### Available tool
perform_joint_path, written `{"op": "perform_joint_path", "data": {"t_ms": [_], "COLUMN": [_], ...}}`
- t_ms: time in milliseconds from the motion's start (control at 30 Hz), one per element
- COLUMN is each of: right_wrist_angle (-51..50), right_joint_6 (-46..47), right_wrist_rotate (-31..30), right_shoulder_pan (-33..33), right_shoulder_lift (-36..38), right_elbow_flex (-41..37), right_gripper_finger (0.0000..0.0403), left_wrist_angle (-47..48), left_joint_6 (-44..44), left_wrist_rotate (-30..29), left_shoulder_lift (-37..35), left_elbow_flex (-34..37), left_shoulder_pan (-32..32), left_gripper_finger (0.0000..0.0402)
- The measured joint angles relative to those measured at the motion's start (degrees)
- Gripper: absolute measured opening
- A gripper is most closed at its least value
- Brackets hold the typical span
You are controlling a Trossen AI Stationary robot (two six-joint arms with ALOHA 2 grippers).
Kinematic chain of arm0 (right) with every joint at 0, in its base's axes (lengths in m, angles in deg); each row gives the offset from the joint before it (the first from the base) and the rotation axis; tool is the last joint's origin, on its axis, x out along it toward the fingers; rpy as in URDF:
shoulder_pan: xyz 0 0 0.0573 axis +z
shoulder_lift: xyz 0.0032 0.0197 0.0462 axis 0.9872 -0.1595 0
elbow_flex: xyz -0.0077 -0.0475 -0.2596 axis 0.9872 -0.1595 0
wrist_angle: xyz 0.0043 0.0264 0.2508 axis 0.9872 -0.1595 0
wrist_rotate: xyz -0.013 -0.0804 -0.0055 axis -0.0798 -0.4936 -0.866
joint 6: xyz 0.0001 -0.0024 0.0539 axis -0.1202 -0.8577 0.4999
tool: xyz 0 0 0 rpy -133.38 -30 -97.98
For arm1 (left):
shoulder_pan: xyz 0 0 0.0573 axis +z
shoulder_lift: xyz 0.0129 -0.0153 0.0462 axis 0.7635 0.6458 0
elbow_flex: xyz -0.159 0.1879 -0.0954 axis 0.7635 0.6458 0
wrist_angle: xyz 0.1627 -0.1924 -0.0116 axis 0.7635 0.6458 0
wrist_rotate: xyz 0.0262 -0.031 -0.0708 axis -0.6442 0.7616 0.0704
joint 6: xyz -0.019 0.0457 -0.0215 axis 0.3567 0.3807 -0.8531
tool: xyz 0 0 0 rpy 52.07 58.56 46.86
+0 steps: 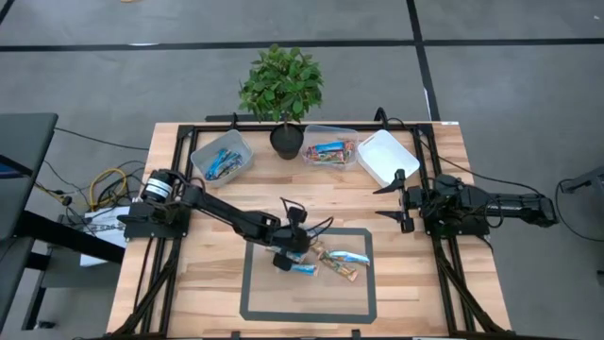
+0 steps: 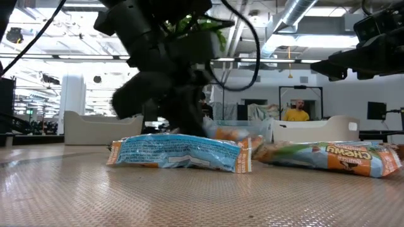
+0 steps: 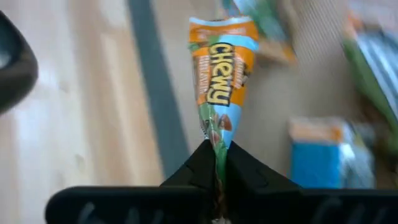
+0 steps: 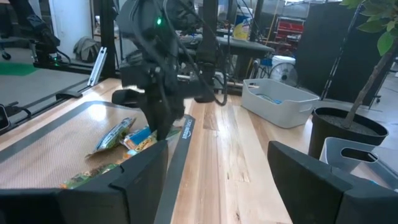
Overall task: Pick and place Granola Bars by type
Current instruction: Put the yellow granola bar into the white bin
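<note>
My left gripper point(image 1: 288, 257) is over the left part of the grey-framed mat point(image 1: 255, 307), shut on an orange-and-green "Chewy" bar point(image 3: 221, 74). On the mat beside it lie a blue bar point(image 1: 303, 269) and three multicoloured bars point(image 1: 345, 257). In the low view the blue bar point(image 2: 177, 153) and a "Chewy" bar point(image 2: 328, 157) lie flat. Along the far edge, one clear bin point(image 1: 224, 156) holds blue bars, the middle bin point(image 1: 328, 151) holds multicoloured bars, and a white bin point(image 1: 387, 156) stands to their right. My right gripper point(image 1: 394, 200) waits open at the right edge. My left gripper pinches the "Chewy" bar by one crimped end point(image 3: 216, 138) between its two fingers point(image 3: 245, 168). The bar sticks straight out beyond the fingertips, its wrapper crumpled narrow at the pinch. Whether its free end point(image 3: 222, 28) touches the mat I cannot tell.
A potted plant point(image 1: 281, 90) stands at the far edge between the left and middle bins. Black frame rails point(image 1: 175, 246) run along both sides of the table. Bare wood lies between the mat and the bins. A person point(image 2: 295, 112) stands in the room beyond.
</note>
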Motion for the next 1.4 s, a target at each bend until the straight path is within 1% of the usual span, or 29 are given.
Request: {"op": "perform_joint_path", "data": {"t_ms": [100, 200, 333, 433, 667, 700, 800, 867, 933, 1133, 1267, 1400], "right_wrist_angle": [0.01, 0.02, 0.00, 0.00, 0.00, 0.00, 0.00, 0.00, 0.00, 0.00, -0.02, 0.00], "right_joint_6": [0.00, 0.00, -0.01, 0.00, 0.00, 0.00, 0.00, 0.00, 0.00, 0.00, 0.00, 0.00], "right_wrist_rotate": [0.00, 0.00, 0.00, 0.00, 0.00, 0.00, 0.00, 0.00, 0.00, -0.04, -0.04, -0.04], "right_shoulder_pan": [0.01, 0.02, 0.01, 0.00, 0.00, 0.00, 0.01, 0.00, 0.01, 0.02, 0.00, 0.00], "right_shoulder_lift": [0.00, 0.00, -0.01, -0.02, -0.02, -0.02, 0.00, -0.02, -0.01, -0.01, 0.00, -0.02], "right_elbow_flex": [0.00, 0.02, 0.02, 0.00, 0.00, 0.02, 0.00, 0.01, 0.01, 0.02, 0.00, 0.00], "right_gripper_finger": [0.0270, 0.0270, 0.0270, 0.0270, 0.0270, 0.0270, 0.0270, 0.0270, 0.0270, 0.0270, 0.0270, 0.0270], "left_wrist_angle": [-5.74, -11.43, -19.25, -25.40, -35.86, -36.11, -36.71, -36.45, -33.96, -23.64, -16.19, -10.87], "left_joint_6": [0.17, 0.15, 0.55, 0.61, 0.65, 0.65, 0.69, 1.88, 4.02, 13.40, 21.34, 26.78], "left_wrist_rotate": [-3.07, -7.58, -15.76, -18.77, -18.38, -17.70, -12.77, -10.60, -9.44, -5.19, -3.83, -3.31], "left_shoulder_lift": [-1.80, -4.41, -6.61, -7.85, -7.48, -7.41, -6.92, -5.08, -2.56, 6.77, 12.88, 18.21], "left_elbow_flex": [0.02, 0.02, 0.00, 0.00, -0.02, 0.00, -0.59, -3.11, -7.08, -22.96, -34.22, -43.74], "left_shoulder_pan": [0.56, 1.69, 4.51, 7.48, 15.59, 16.68, 19.66, 21.14, 22.33, 24.19, 25.13, 25.79], "left_gripper_finger": [0.0030, 0.0044, 0.0044, 0.0039, 0.0029, 0.0028, 0.0027, 0.0027, 0.0027, 0.0027, 0.0027, 0.0027]}}
